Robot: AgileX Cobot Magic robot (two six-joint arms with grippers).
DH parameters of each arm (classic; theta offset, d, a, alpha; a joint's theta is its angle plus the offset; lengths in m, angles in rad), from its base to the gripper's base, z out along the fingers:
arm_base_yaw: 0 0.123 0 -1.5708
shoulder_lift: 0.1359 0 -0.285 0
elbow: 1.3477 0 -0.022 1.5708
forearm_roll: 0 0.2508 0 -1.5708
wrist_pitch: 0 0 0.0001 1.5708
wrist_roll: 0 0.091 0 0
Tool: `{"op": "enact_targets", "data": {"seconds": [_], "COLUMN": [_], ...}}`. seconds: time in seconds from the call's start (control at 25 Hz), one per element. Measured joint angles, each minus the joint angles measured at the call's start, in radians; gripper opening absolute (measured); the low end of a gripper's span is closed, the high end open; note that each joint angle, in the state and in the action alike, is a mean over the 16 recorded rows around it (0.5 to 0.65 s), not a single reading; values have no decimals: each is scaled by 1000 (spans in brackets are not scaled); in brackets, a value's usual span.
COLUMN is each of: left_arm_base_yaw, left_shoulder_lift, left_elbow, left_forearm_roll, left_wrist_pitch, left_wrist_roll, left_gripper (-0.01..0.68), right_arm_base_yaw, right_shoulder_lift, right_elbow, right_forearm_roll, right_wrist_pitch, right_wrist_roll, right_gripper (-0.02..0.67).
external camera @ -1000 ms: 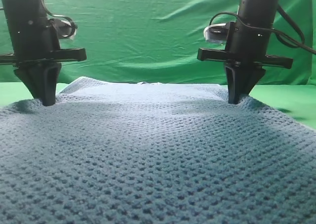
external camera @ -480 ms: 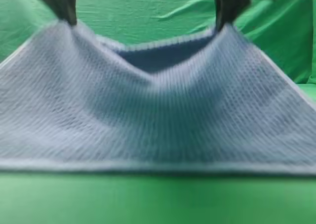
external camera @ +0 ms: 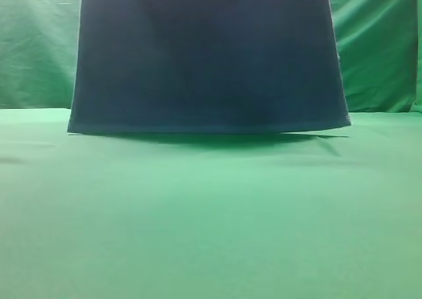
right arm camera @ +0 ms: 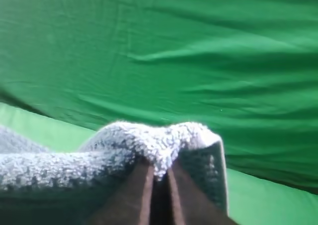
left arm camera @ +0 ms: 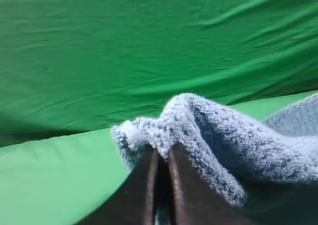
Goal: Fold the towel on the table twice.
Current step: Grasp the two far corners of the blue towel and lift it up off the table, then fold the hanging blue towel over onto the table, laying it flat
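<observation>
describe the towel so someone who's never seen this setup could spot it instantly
Above the flat green table, before the wrinkled green backdrop, the towel hangs as a dark blue sheet. The left gripper and right gripper pinch its corners. It is the only blue, nubbly thing among green.

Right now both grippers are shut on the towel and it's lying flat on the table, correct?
Not flat. The exterior high view shows the towel hanging as a curtain, its bottom hem just above the table. The left gripper and right gripper are indeed shut on it.
</observation>
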Motion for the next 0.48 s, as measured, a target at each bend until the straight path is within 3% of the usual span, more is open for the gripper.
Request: {"op": "enact_targets", "data": {"seconds": [0.24,0.48], "left_arm_base_yaw": [0,0], "left_shoulder_lift": [-37,-153], "left_elbow": [79,268], "left_forearm_roll": [-2,-14], "left_wrist_pitch": [-16,-29], "left_wrist_roll": [4,5], "left_gripper": [0,0], "right_arm_base_yaw": [0,0], "right_shoulder_lift": [-16,-93], "right_elbow": [41,188], "right_forearm_roll": [-8,-10], "right_wrist_pitch": [54,111], "right_wrist_roll": [-13,-7], "right_gripper": [0,0]}}
